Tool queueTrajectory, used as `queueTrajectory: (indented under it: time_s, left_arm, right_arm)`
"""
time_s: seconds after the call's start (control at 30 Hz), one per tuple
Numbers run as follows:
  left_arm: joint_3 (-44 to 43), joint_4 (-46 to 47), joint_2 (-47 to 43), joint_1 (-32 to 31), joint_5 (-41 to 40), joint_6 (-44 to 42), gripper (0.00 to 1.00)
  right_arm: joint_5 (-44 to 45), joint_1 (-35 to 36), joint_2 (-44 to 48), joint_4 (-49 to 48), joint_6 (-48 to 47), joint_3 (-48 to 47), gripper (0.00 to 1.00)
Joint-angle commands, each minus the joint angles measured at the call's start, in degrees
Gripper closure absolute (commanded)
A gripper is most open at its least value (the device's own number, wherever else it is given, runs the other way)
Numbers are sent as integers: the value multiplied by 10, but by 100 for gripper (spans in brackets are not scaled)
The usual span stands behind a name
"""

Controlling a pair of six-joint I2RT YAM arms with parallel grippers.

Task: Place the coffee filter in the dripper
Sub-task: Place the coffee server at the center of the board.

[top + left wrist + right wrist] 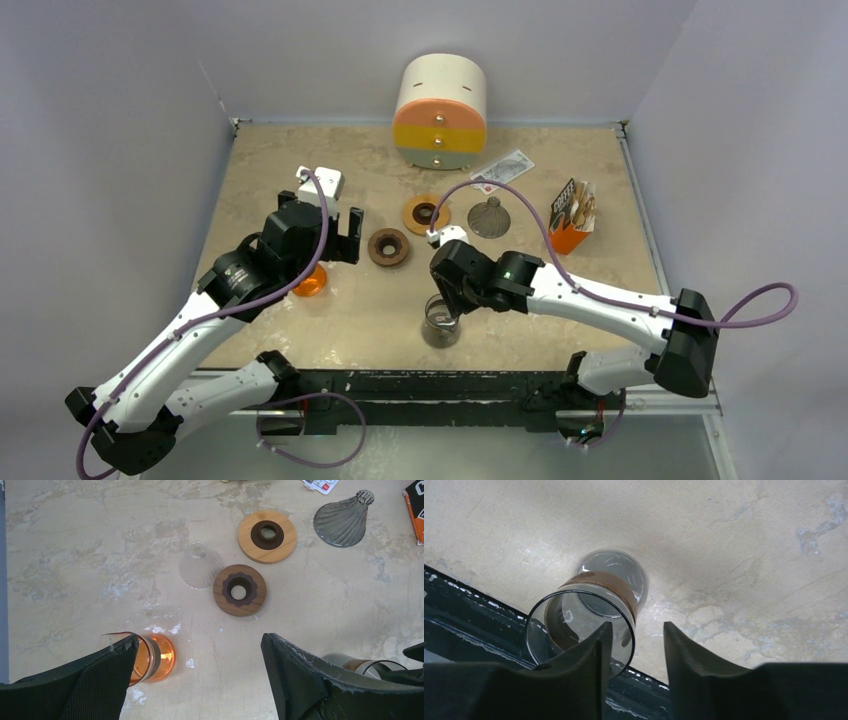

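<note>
The right gripper (636,630) hangs half-open astride the rim of the glass carafe (596,587), gripping nothing. A crooked lift could snag that rim and tip it off the near edge. The coffee filters (583,205) seem to stand untouched in the orange box (568,238), near the grey dripper (490,216).

1. Orange carton (571,220), right side of the table in the top view: white lettering on a dark panel, reading "COFFEE".
2. The same carton, upper right corner of the left wrist view: only part of one white letter shows.
3. White packet (503,167), beside the drawer unit: print with a red patch, illegible.
</note>
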State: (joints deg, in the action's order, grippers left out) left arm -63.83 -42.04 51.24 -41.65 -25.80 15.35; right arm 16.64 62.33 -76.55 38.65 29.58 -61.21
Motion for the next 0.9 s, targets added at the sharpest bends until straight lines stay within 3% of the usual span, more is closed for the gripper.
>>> queueTrajectory:
  time_s: [0.0, 0.23, 0.4, 0.63, 0.87]
  left_arm:
    - [5, 19, -6, 3, -4, -11, 9]
    - [5, 19, -10, 3, -6, -12, 9]
    - [5, 19, -14, 2, -8, -12, 9]
    - [3, 17, -16, 3, -7, -12, 8]
    - [3, 15, -20, 3, -13, -10, 8]
  right_arm:
    - [39, 3, 26, 38, 10, -55, 51]
    - [91, 3, 20, 67, -23, -156, 33]
    - [114, -1, -18, 68, -57, -226, 28]
    - [74, -38, -89, 9, -100, -266, 28]
    - [-25, -116, -174, -64, -68, -254, 29]
